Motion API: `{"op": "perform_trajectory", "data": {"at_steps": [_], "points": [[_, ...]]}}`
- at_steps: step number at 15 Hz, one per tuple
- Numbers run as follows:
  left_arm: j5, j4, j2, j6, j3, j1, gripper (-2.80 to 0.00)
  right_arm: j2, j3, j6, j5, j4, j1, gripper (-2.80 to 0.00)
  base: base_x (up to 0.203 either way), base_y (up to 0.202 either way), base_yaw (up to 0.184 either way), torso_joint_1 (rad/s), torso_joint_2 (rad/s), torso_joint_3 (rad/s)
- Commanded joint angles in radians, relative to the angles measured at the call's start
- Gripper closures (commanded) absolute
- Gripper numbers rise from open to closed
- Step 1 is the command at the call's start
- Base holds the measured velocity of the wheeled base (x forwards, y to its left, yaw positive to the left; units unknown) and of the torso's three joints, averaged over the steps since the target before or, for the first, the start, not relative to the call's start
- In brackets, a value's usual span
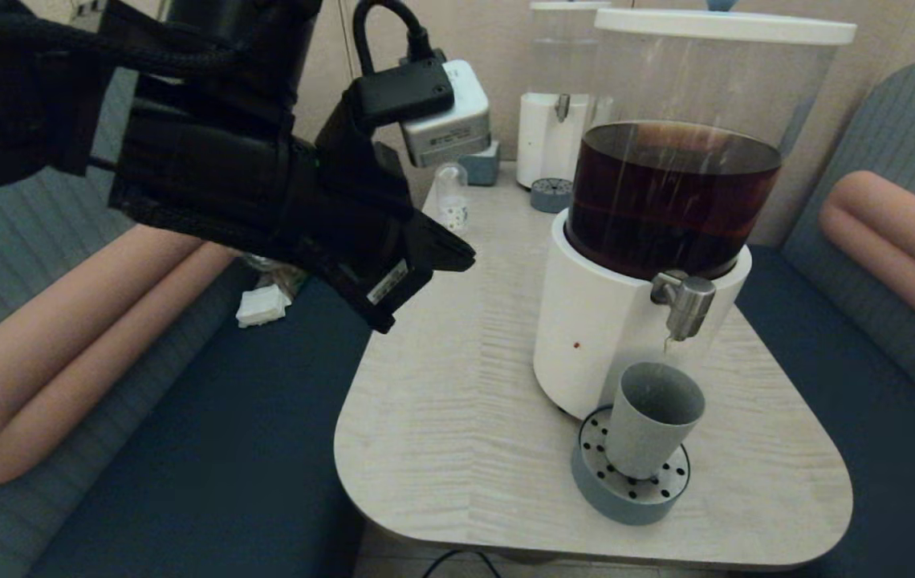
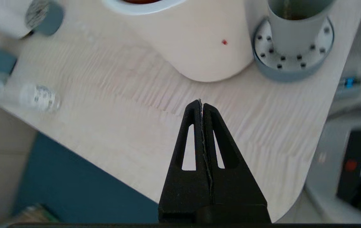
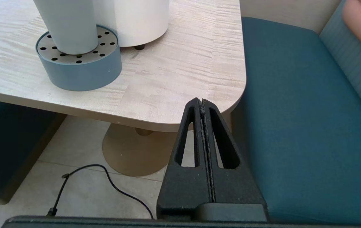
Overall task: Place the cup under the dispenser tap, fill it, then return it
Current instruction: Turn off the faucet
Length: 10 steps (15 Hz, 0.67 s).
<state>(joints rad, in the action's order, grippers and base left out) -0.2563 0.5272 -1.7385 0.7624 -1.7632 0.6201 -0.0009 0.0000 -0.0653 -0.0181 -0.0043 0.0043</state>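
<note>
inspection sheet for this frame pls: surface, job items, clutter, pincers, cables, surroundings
Surface: pale wood-grain table, rounded corners.
Job's things: cup upright on the perforated drip tray, under the tap; some dark liquid inside it in the left wrist view.
Clutter: small bottle, second dispenser at the back.
Pincers: left pincer shut, above the table's left side; right pincer shut, beside the table's edge.
Cables: black cable on the floor.
Surroundings: teal bench seats, tiled floor.
</note>
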Motion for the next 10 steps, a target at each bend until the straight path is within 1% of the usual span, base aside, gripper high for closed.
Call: {"op": "perform_trajectory", "data": {"at_steps": [1,3,6,8,10], "points": [[0.014,0.051,-0.085,0.027,-0.093,0.038,0.00,-0.002,0.002,-0.001,0.000,0.000,0.000,0.00,0.000,0.000,0.000,0.000,0.00,0.000],[0.022,0.063,-0.137,0.036,-0.153,0.090,0.00,-0.001,0.001,-0.001,0.000,0.000,0.000,0.00,0.000,0.000,0.000,0.000,0.00,0.000],[0.034,0.052,-0.178,0.035,-0.163,0.152,0.00,-0.002,0.001,-0.001,0.000,0.000,0.000,0.00,0.000,0.000,0.000,0.000,0.00,0.000],[0.060,0.051,-0.192,0.037,-0.164,0.181,0.00,-0.002,0.001,-0.001,0.000,0.000,0.000,0.00,0.000,0.000,0.000,0.000,0.00,0.000],[0.085,0.042,-0.209,0.037,-0.165,0.191,0.00,-0.002,0.002,-0.001,0.000,0.000,0.000,0.00,0.000,0.000,0.000,0.000,0.00,0.000]]}}
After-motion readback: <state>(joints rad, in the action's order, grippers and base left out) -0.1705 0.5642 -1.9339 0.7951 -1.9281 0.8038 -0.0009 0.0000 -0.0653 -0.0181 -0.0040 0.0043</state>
